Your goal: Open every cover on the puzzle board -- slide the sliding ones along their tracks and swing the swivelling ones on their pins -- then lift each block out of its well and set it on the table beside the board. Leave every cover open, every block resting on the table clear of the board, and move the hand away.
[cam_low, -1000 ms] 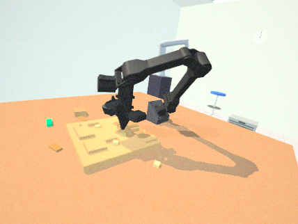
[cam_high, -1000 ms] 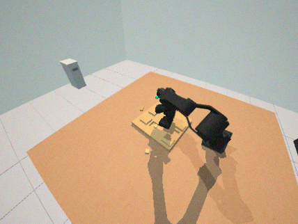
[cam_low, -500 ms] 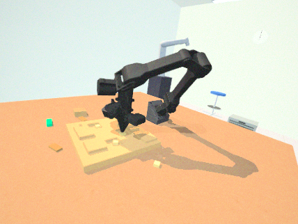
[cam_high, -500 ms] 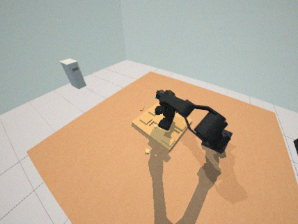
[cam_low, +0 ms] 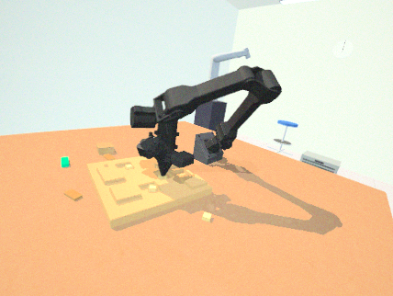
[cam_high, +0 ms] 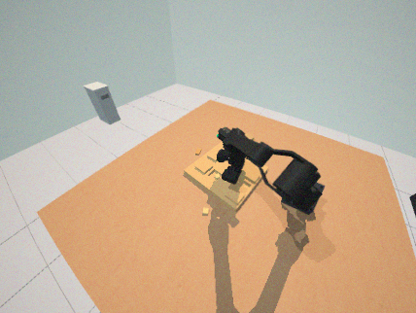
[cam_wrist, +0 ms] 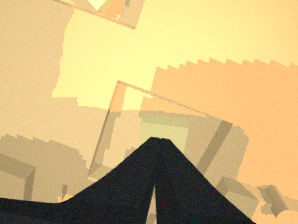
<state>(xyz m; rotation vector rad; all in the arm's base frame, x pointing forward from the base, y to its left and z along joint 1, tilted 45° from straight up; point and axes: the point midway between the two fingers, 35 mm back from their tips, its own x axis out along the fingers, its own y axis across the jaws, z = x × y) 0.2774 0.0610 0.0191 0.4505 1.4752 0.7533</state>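
Observation:
The tan puzzle board [cam_high: 196, 171] [cam_low: 138, 209] [cam_wrist: 100, 50] lies on the orange table. My gripper [cam_high: 230, 178] [cam_low: 163, 174] [cam_wrist: 158, 147] is shut and empty, its tip down at the board's right part. In the wrist view the tip sits at the edge of a well holding a pale greenish block [cam_wrist: 161, 123]. Raised covers [cam_low: 108, 175] [cam_low: 125, 193] lie on the board. A tan block [cam_high: 205, 211] [cam_low: 207, 217] rests on the table off the board's front edge. A green block [cam_low: 65, 162] lies on the table to the left.
A flat orange piece [cam_low: 72, 195] lies left of the board. A tan piece [cam_low: 106, 149] lies behind it. A small bit [cam_high: 198, 151] shows by the board's far corner. The arm's base [cam_high: 297, 187] [cam_low: 207, 149] stands right of the board. A grey box [cam_high: 102, 102] stands on the floor far off.

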